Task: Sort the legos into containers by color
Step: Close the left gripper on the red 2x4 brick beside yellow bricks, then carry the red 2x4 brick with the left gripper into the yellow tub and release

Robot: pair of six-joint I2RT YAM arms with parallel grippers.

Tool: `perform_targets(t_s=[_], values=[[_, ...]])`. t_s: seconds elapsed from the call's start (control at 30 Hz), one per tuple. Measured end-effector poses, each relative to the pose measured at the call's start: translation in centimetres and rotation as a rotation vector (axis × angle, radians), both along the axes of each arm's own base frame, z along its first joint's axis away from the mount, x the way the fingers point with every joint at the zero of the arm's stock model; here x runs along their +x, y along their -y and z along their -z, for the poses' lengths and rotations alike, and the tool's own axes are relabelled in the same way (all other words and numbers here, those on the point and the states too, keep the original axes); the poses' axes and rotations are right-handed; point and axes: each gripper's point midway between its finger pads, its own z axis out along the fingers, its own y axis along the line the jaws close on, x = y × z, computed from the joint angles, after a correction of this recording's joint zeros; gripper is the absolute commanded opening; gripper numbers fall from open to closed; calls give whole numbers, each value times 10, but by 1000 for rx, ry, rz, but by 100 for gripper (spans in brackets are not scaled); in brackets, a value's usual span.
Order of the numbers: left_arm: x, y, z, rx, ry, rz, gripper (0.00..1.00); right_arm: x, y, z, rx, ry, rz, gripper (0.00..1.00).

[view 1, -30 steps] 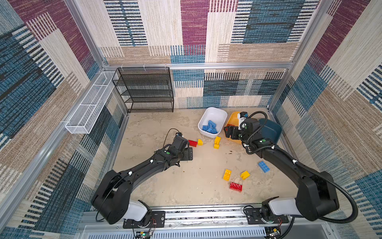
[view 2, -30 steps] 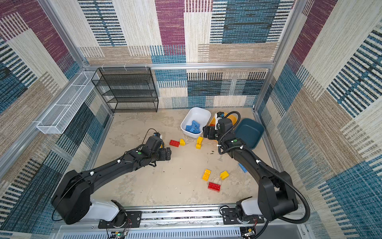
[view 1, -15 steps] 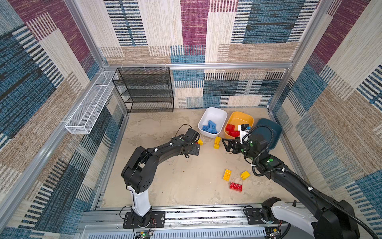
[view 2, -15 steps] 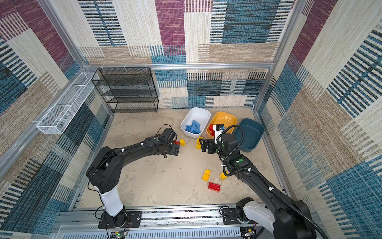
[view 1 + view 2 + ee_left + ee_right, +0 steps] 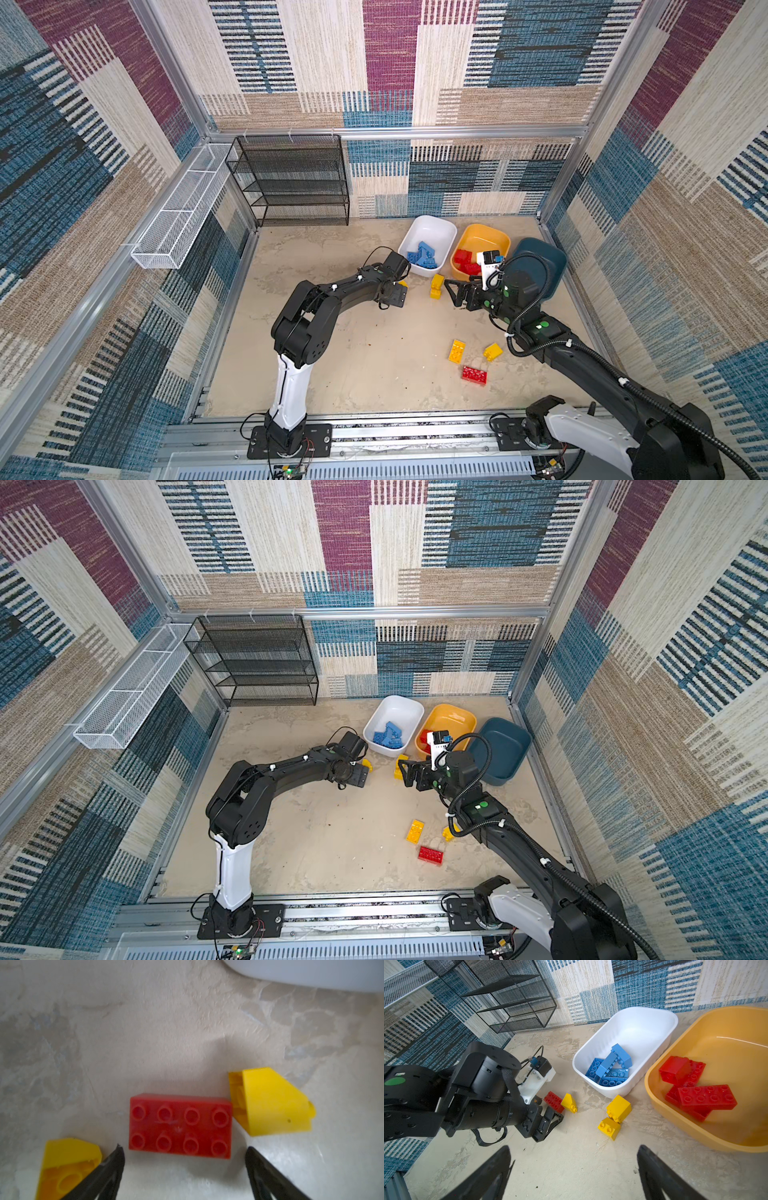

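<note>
The left gripper's fingers (image 5: pixel 108 1172) stand apart and the left gripper (image 5: pixel 184 1152) holds nothing. Its two black tips sit on either side of the near edge of a red eight-stud brick (image 5: pixel 180 1126), which lies flat and studs up on the table (image 5: pixel 332 374). A yellow sloped brick (image 5: pixel 270 1101) lies against one short end of the red one. A second yellow slope (image 5: pixel 68 1163) lies just outside the other fingertip (whether that tip touches it, I cannot tell).

In both top views this group sits just left of the white tub (image 5: pixel 440 226), which holds the blue bricks (image 5: pixel 424 255) in a loose heap. Just in front of that tub, a yellow pair (image 5: pixel 614 1118) lies on the table, the two bricks touching each other.

To their right, the right gripper (image 5: pixel 574 1147) hangs over bare table. Its fingers are spread wide with nothing between them, and it points toward the left arm. Behind it the orange tub (image 5: pixel 490 239) holds the red bricks (image 5: pixel 691 1086), and the teal tub (image 5: pixel 505 750) stands just beside that one, farthest right.

Nearer the arm bases, well apart from the tubs, three more pieces lie close together: a flat yellow brick (image 5: pixel 457 351), a small yellow wedge (image 5: pixel 493 351) and a loose red brick (image 5: pixel 474 374).
</note>
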Motion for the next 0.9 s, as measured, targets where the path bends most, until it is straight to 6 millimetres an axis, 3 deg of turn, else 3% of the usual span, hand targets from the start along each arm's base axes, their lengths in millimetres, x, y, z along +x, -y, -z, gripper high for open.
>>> perform_targets(t_s=[0.2,0.37,0.53,0.7,0.9], values=[[17,2,2,-33,8,-12,74,0,0,1,-2,-3,0,91],[20,2,2,-37,11,-11,56,1,-1,0,-1,-2,-1,90],[17,1,0,-39,8,-9,53,3,-1,-3,0,3,0,89],[-1,-7,-6,-40,-22,-2,52,3,-1,-4,1,6,1,89],[-12,-5,-45,-107,14,9,50,1,-2,-7,16,7,-3,93]])
